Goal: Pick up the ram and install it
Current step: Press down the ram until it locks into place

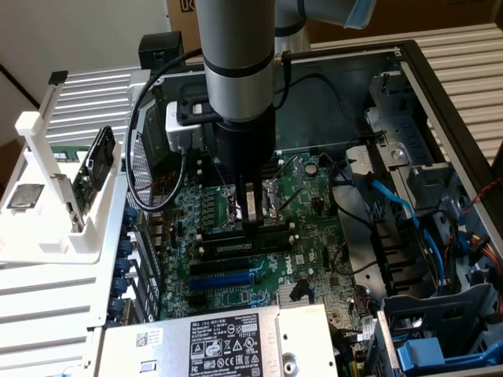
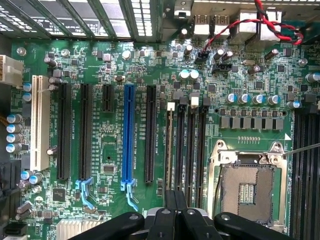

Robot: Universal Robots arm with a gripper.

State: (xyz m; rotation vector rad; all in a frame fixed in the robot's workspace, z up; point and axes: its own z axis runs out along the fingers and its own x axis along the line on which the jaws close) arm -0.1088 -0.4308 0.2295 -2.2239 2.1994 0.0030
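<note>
Green circuit board [image 2: 125, 65] of the opened computer case lies under my hand [image 1: 252, 210], whose fingers are pressed together with nothing between them. They bear on the long, thin dark-green ram stick [image 1: 245, 233], already lying along its slot beside the processor socket [image 2: 248, 186], probably to seat it. From the wrist, the stick [image 2: 170, 145] stands edge-on among the black slots [image 2: 192, 145]; the exterior shows its length.

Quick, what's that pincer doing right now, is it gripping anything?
Pincer: closed, fingers pressed together, tips down at the memory slots on the motherboard. It grips nothing.
</note>
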